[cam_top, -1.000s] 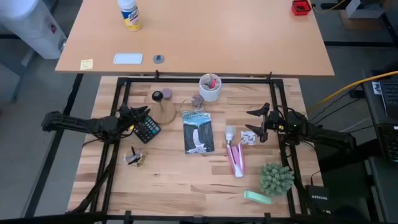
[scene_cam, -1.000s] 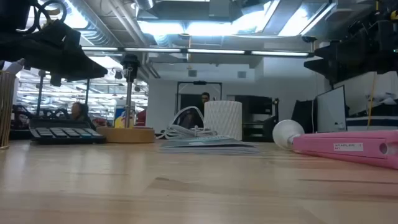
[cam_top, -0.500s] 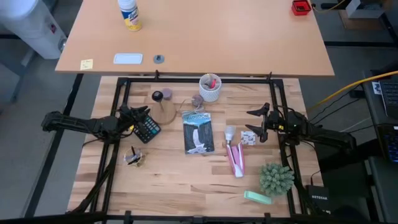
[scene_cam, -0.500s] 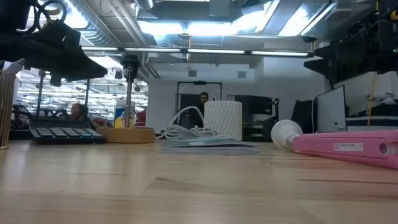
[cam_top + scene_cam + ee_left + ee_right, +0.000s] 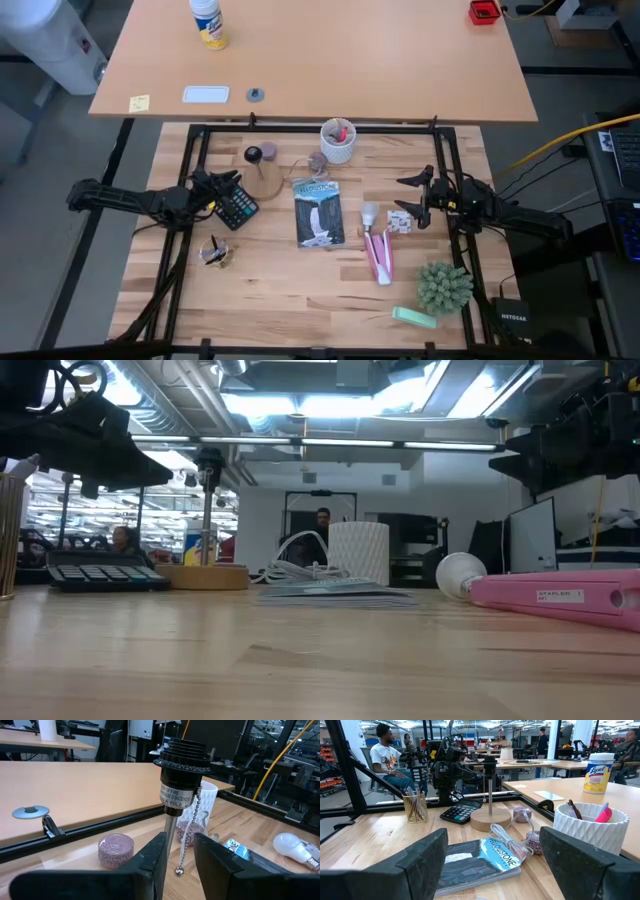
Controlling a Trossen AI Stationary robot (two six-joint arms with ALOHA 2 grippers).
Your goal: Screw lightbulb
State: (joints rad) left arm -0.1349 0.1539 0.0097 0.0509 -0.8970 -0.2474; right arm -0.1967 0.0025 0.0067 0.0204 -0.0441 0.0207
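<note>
The small white lightbulb (image 5: 370, 213) lies on its side on the table beside a pink stapler (image 5: 378, 255). It also shows in the low view (image 5: 460, 573) and the left wrist view (image 5: 292, 845). The round wooden stand (image 5: 490, 819) with its black socket (image 5: 181, 767) stands at the far left (image 5: 253, 154). My left gripper (image 5: 226, 185) hovers over the calculator (image 5: 238, 208), narrowly open, pointing at the socket post without touching it. My right gripper (image 5: 411, 200) is wide open and empty, right of the bulb, above the table.
A white cup (image 5: 338, 140) with red items stands at the far middle. A booklet (image 5: 319, 213) and a white cable (image 5: 507, 840) lie in the middle. A pencil holder (image 5: 214, 253), a green plant (image 5: 444, 287) and a small white box (image 5: 400, 222) are also on the table.
</note>
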